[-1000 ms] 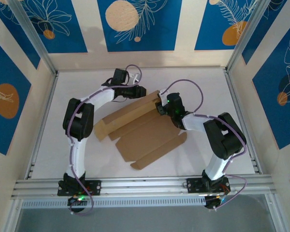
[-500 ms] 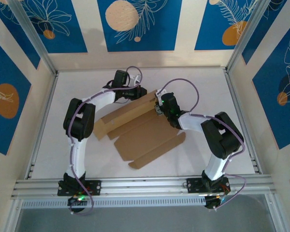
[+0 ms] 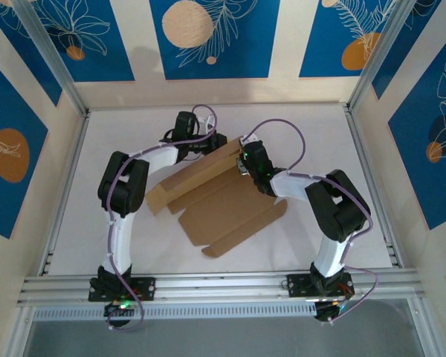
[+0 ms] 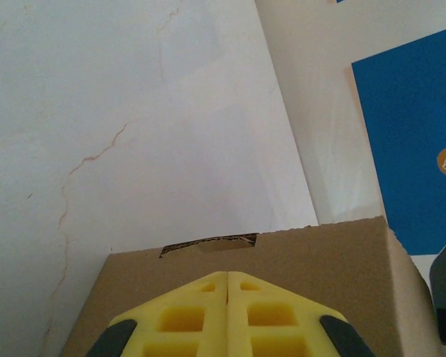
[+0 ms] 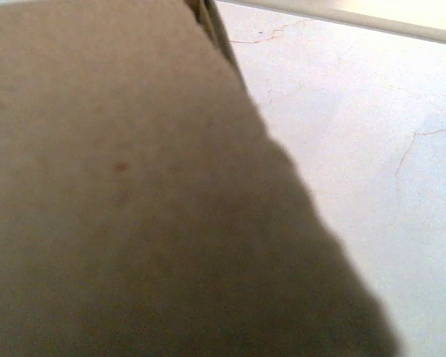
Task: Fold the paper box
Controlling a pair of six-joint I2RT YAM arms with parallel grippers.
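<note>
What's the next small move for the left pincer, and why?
Likely press the shut left pincer gently into the far flap of the paper box, folding it along its crease. Its fingers sit closed against that panel, the right pincer is at the same flap's right end, and the rest of the sheet lies flat.

From above, the right claw (image 3: 245, 159) is too small to tell whether its jaws are parted or closed. In its own wrist view the paper box (image 5: 119, 208) is a close brown blur over the fingers. The left claw (image 4: 228, 279) and the cardboard behind it run off the bottom edge.
</note>
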